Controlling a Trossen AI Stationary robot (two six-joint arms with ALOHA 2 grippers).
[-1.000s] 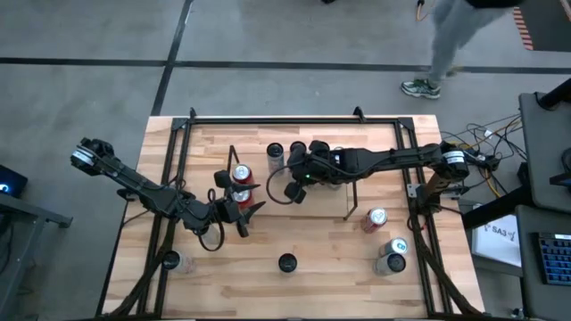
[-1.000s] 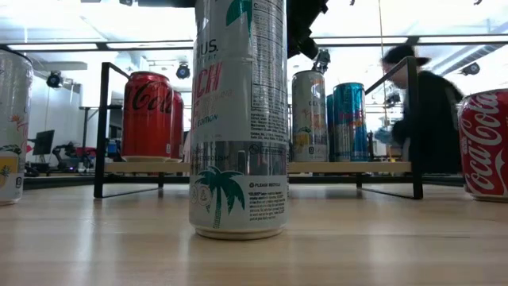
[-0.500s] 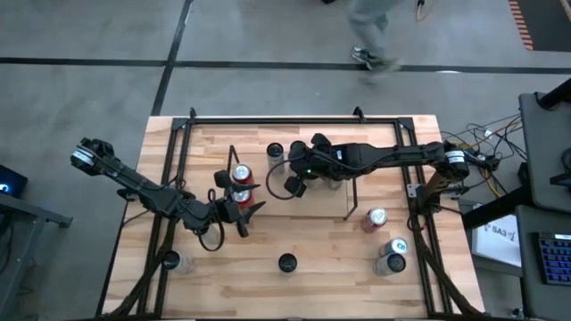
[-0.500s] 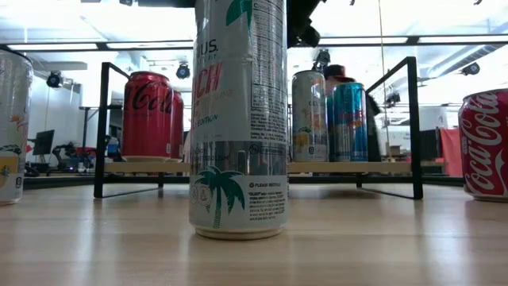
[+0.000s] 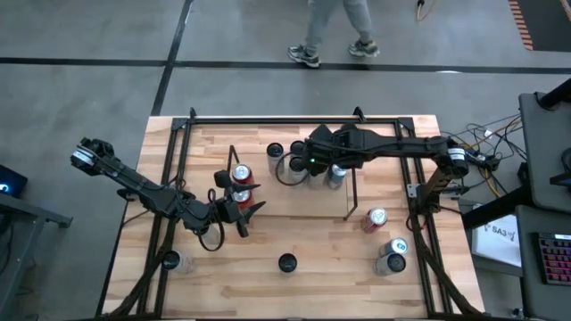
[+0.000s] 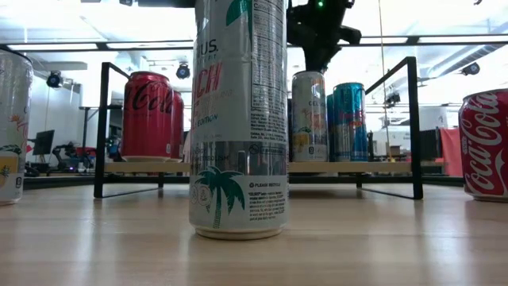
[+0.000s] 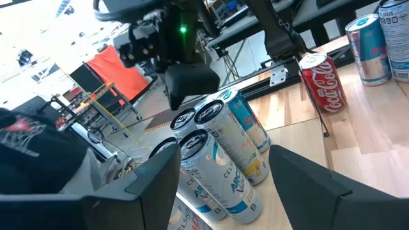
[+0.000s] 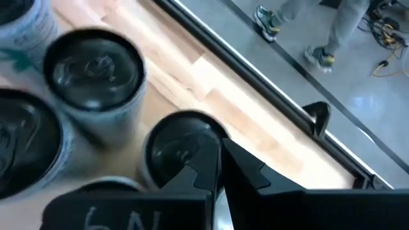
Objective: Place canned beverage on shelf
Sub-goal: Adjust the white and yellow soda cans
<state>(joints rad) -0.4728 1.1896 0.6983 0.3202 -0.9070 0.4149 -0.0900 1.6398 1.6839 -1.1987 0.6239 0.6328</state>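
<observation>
Wooden table (image 5: 312, 241) carries the shelf (image 6: 258, 168) and loose cans (image 5: 375, 219).

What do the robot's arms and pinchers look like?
Both arms are dark, thin and jointed. The left arm has a silver end and a looping black cable. The right gripper has black pointed fingers, and a small green light glows nearby.

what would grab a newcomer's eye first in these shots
A tall white palm-tree can fills the low view, standing on the table in front of the shelf. Above the shelf's cluster of cans, the shut right gripper hovers. The left gripper waits by a red can.
</observation>
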